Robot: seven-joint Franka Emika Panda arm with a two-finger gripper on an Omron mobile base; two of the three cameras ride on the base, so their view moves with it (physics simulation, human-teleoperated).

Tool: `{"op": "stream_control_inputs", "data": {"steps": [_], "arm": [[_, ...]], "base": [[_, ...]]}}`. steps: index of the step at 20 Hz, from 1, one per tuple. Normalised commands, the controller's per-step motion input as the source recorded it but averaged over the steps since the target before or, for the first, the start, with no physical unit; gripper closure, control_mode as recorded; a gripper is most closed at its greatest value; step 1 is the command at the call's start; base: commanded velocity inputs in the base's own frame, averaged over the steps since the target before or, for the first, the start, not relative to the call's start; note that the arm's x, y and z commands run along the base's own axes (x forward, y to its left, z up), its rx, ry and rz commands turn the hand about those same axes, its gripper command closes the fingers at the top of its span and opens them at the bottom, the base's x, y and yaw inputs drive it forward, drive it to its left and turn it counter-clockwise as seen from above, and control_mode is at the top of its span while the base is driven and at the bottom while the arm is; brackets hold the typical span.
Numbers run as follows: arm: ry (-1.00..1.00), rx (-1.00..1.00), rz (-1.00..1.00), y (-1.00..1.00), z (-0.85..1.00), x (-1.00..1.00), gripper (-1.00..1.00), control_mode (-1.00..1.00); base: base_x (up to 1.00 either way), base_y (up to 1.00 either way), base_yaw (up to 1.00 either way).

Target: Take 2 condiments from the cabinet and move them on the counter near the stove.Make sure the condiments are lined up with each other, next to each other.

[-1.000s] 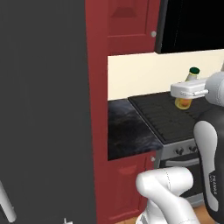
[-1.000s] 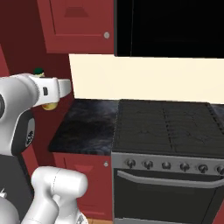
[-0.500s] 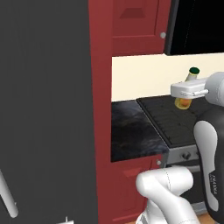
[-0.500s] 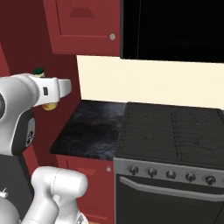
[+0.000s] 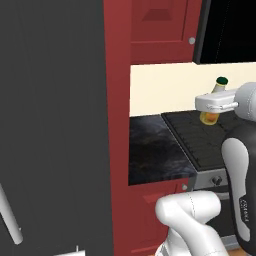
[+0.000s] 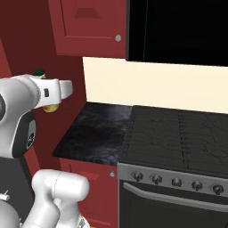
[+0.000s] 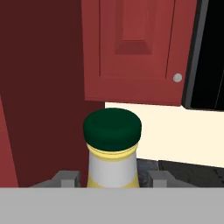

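The jaws are pinching the yellow bottle [image 7: 113, 168] between them, one finger showing on each side of its neck in the hand view. The gripper [image 5: 212, 111] is holding this bottle upright in the air, its dark green cap [image 7: 112, 128] standing above the hand and its yellow base hanging below the hand in the left base view. In the right base view the gripper [image 6: 50, 101] is carrying the yellow bottle [image 6: 50, 107] above the left edge of the counter [image 6: 95, 133]. The stove [image 6: 178, 142] is lying just beside the counter, on its right. The cabinet [image 6: 91, 26] is hanging closed above the counter, a round knob [image 6: 118, 38] sitting at its lower corner.
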Motion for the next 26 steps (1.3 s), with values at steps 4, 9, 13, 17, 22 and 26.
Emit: {"op": "stream_control_inputs", "data": {"steps": [4, 9, 13, 17, 22, 26], "arm": [[0.00, 0.00, 0.00, 0.00, 0.00, 0.00, 1.00, 1.00], [0.00, 0.00, 0.04, -0.03, -0.16, 0.23, 1.00, -1.00], [0.10, 0.00, 0.31, -0.16, -0.59, 0.79, 1.00, -1.00], [0.14, 0.00, 0.43, -0.14, -0.67, 0.79, 1.00, -1.00], [0.10, -0.01, 0.45, -0.08, -0.72, 0.85, 1.00, -1.00], [0.04, -0.04, 0.30, -0.20, -0.75, 0.82, 1.00, -1.00]], "base": [[0.00, 0.00, 0.00], [0.00, -0.02, 0.00], [0.00, 0.00, 0.00], [0.00, 0.00, 0.00], [0.00, 0.00, 0.00], [0.00, 0.00, 0.00]]}}
